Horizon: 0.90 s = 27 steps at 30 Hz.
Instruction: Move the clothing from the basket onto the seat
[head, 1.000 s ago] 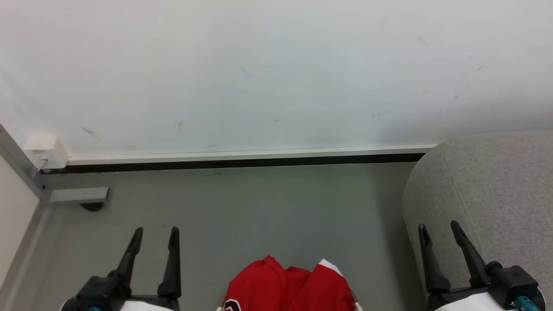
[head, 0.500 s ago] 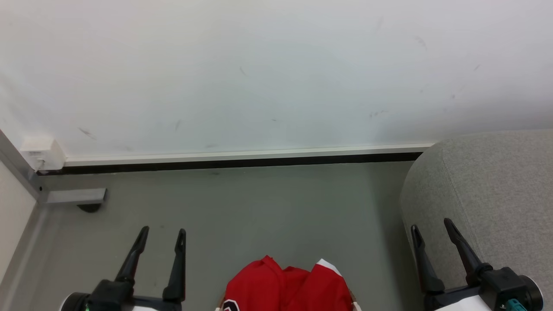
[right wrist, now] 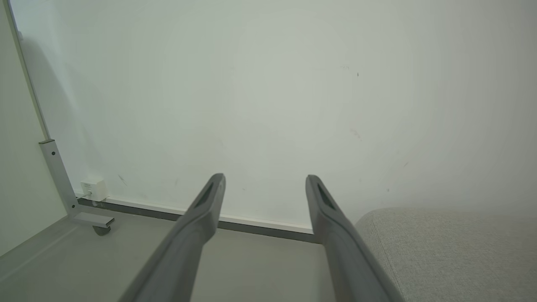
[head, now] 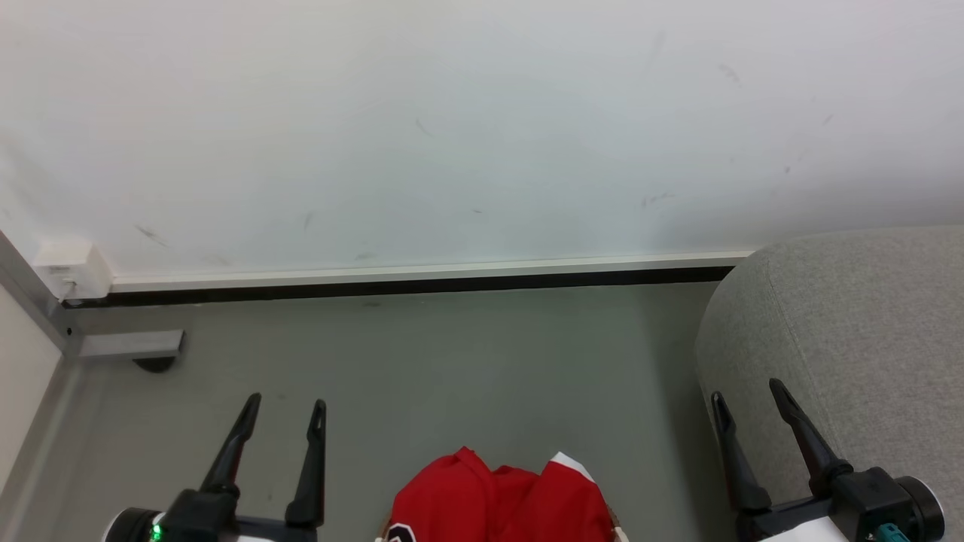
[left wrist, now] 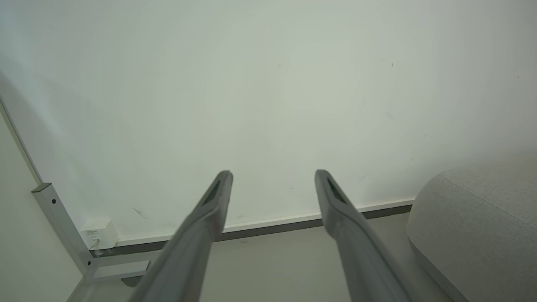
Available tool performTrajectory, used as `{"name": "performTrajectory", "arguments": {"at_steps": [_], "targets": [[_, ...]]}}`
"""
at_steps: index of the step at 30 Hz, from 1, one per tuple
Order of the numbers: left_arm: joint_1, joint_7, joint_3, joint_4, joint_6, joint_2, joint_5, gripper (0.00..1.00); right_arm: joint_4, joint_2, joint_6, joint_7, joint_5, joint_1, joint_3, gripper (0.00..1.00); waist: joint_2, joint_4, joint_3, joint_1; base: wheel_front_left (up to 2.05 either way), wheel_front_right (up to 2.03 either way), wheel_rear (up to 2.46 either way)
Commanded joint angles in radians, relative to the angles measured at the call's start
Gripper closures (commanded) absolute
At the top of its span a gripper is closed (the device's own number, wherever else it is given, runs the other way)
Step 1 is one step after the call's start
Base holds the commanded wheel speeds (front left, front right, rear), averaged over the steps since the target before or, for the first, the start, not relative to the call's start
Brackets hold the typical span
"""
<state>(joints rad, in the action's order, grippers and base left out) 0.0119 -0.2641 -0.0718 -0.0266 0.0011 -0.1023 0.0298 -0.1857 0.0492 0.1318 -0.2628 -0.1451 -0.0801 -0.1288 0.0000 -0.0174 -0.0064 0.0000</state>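
Left claw and right claw both gape empty, the clothing low between them: 4 o'clock from the left, 8 o'clock from the right, roughly equidistant.

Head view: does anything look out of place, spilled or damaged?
Nothing stands out. The red clothing sits heaped at the bottom edge, between the open left gripper and right gripper; none lies on the floor. The wall has only faint scuff marks, and the seat looks intact.
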Motion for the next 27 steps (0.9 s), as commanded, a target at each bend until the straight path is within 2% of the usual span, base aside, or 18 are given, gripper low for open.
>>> {"name": "performTrajectory", "arguments": {"at_steps": [1, 17, 27], "targets": [[0.016, -0.001, 0.004, 0.003, 0.000, -0.001, 0.000, 0.00, 0.004, 0.002, -0.002, -0.003, 0.000, -0.001, -0.001, 0.00, 0.0000, 0.000, 0.001, 0.0000, 0.00, 0.00, 0.00], [0.009, -0.001, 0.022, -0.015, -0.015, 0.012, 0.025, 0.00, 0.005, 0.002, -0.002, -0.002, -0.007, -0.006, 0.009, 0.00, 0.0000, -0.020, 0.015, 0.0000, 0.00, 0.00, 0.00], [-0.045, -0.001, 0.016, -0.047, -0.048, 0.017, 0.032, 0.00, 0.025, 0.002, -0.002, -0.002, 0.000, -0.042, 0.045, 0.00, 0.0000, -0.081, 0.117, 0.0000, 0.00, 0.00, 0.00]]}}
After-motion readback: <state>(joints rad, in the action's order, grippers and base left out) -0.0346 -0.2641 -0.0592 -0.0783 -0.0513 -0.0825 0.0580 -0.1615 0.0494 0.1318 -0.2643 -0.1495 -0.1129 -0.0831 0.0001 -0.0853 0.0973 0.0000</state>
